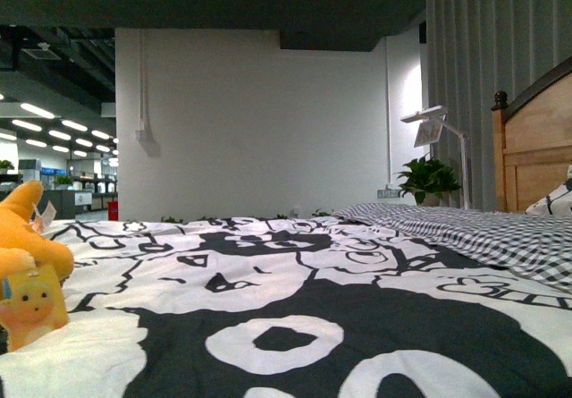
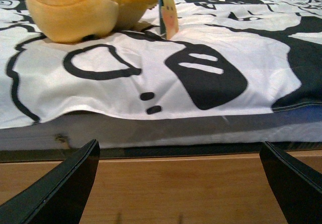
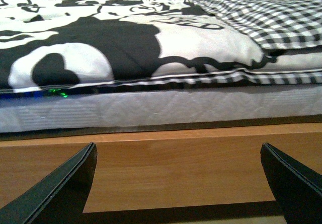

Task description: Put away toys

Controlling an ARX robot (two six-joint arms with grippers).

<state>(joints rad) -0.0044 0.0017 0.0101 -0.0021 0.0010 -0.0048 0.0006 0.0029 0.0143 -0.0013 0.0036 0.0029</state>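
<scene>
An orange-yellow plush toy (image 1: 22,237) lies on the bed at the far left of the front view, with a separate yellow printed item standing in front of it. In the left wrist view the plush (image 2: 80,7) sits on the black-and-white duvet (image 2: 201,58), beyond the bed's edge, with the printed item beside it. My left gripper (image 2: 180,183) is open and empty, low in front of the wooden bed frame (image 2: 176,183). My right gripper (image 3: 178,183) is open and empty, facing the wooden bed frame (image 3: 176,168) further right. Neither arm shows in the front view.
The black-and-white duvet (image 1: 295,309) covers the bed, over a checked sheet (image 1: 483,232). A wooden headboard (image 1: 532,152) and a patterned pillow (image 1: 554,199) are at the right. A white lamp (image 1: 438,134) and a potted plant (image 1: 429,179) stand beyond the bed.
</scene>
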